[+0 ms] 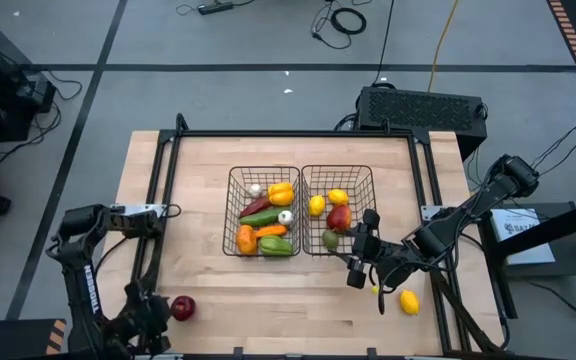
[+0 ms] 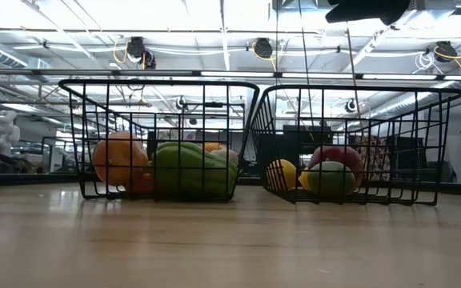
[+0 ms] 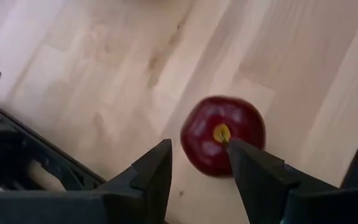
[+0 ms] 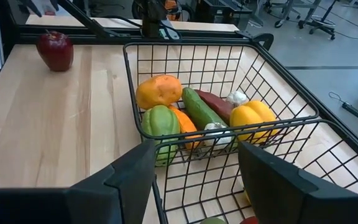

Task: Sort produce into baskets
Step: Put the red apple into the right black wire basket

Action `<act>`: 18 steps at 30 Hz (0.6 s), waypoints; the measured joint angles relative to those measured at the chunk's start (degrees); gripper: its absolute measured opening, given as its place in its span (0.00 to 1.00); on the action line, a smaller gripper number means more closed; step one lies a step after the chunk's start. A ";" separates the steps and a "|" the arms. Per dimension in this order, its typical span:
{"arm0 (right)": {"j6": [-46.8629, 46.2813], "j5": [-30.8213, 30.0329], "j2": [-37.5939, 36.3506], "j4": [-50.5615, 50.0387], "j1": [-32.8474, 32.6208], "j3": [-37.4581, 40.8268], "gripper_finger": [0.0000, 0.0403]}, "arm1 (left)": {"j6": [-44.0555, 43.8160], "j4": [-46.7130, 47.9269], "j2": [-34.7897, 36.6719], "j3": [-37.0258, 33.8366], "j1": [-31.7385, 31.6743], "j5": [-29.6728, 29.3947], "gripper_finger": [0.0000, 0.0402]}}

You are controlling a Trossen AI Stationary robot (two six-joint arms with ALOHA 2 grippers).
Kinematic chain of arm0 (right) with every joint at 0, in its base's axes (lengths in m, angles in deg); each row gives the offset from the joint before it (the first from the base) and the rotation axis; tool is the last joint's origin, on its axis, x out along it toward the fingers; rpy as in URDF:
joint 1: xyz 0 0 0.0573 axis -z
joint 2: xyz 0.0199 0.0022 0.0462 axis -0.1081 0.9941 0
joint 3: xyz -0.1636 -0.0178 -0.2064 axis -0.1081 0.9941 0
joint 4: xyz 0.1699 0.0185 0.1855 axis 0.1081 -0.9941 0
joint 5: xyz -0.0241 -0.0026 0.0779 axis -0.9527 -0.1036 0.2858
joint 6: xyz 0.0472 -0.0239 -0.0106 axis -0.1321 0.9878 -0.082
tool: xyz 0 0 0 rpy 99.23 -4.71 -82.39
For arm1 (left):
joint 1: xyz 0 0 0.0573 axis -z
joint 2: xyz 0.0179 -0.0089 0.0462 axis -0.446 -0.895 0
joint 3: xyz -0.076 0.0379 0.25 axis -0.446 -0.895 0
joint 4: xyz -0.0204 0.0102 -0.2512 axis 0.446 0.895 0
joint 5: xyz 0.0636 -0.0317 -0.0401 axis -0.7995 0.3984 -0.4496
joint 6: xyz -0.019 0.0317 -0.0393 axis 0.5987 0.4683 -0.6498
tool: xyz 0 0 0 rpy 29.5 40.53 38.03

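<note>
High view, left end effector (image 1: 158, 322) open beside apple (image 1: 182, 308), right end effector (image 1: 360, 262) open.

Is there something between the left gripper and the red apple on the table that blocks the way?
No. The left gripper is open just before the red apple, with only bare wooden table around it; nothing visible lies between them.

A black box (image 1: 423, 108) and cables (image 1: 340, 20) lie beyond the wooden table (image 1: 203, 285).
</note>
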 joint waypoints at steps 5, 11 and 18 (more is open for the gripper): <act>0.00 -0.01 0.00 0.04 0.02 0.00 0.55 | 1.28 -2.54 0.01 0.00 -1.26 1.26 0.45; -0.14 -0.02 0.00 0.04 0.02 0.00 0.55 | 7.93 -5.45 0.04 0.00 -4.30 1.54 0.68; -0.18 -0.01 0.00 0.08 0.02 0.00 0.55 | 19.80 -5.76 0.04 0.00 -9.55 10.44 0.93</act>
